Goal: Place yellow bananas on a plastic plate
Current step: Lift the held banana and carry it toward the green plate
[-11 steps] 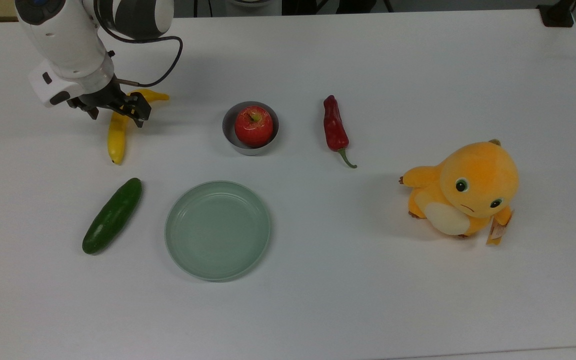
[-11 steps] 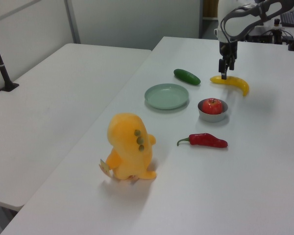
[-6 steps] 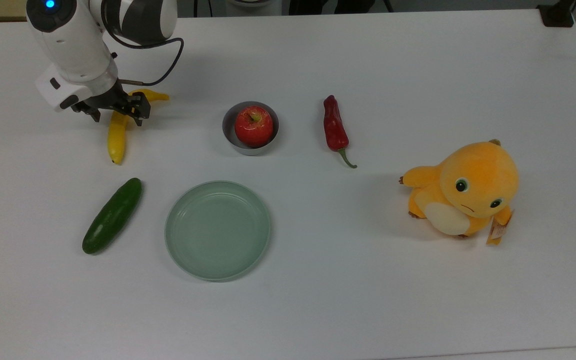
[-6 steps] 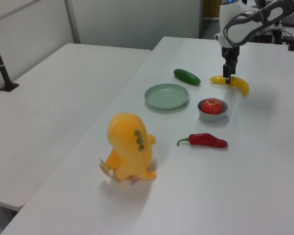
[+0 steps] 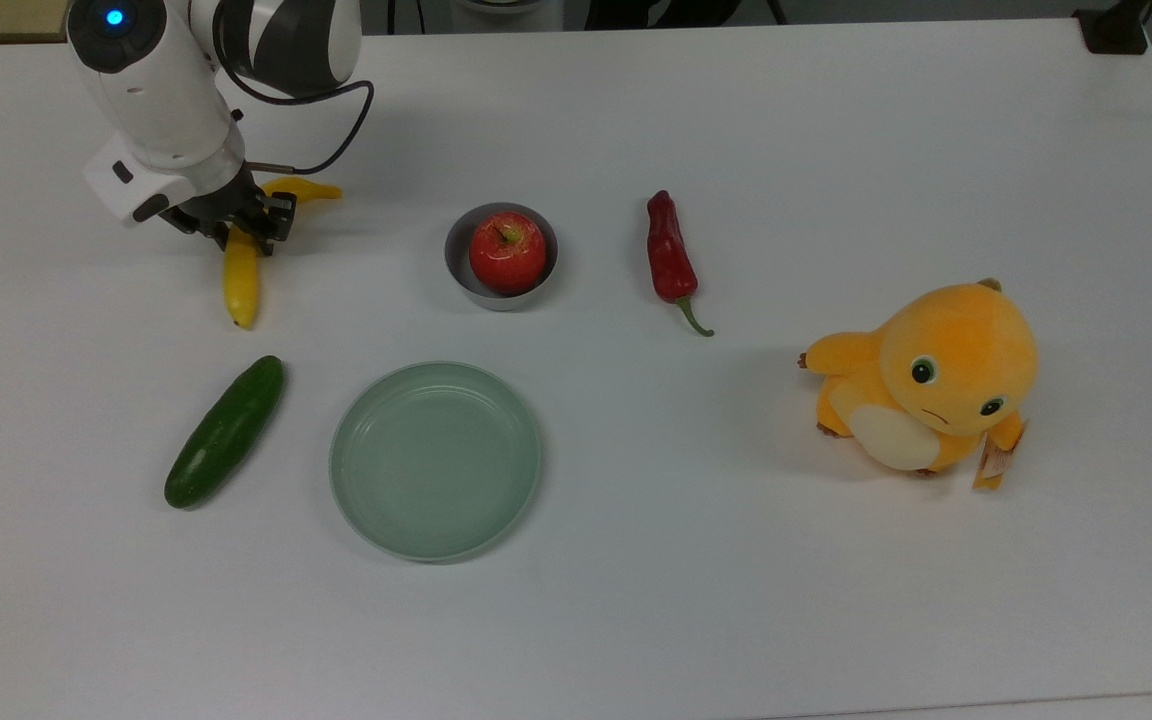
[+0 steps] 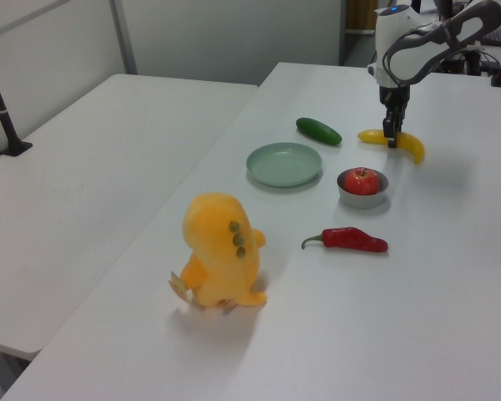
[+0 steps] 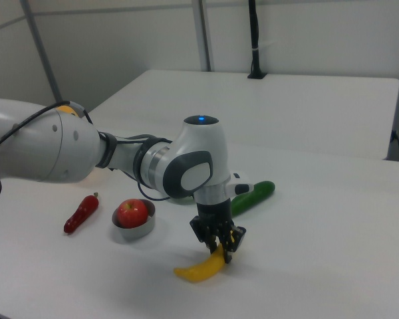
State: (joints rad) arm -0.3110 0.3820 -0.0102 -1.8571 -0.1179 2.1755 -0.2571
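My claw (image 5: 239, 226) is down on the banana (image 5: 242, 282), fingers either side of its middle and closing on it, while it lies on the table (image 5: 836, 150) above the cucumber (image 5: 225, 431) in the top view. My wrist hides the banana's bend there; only its stem and lower half show. The plate (image 5: 436, 458) sits apart, beside the cucumber, below the bowl (image 5: 460, 262) holding an apple (image 5: 507, 252)

You'll see the gripper (image 5: 236, 228) has dropped lower over the curved bright-yellow banana (image 5: 241, 285), its jaws drawn in around the fruit's middle. The banana has turned slightly on the bench.
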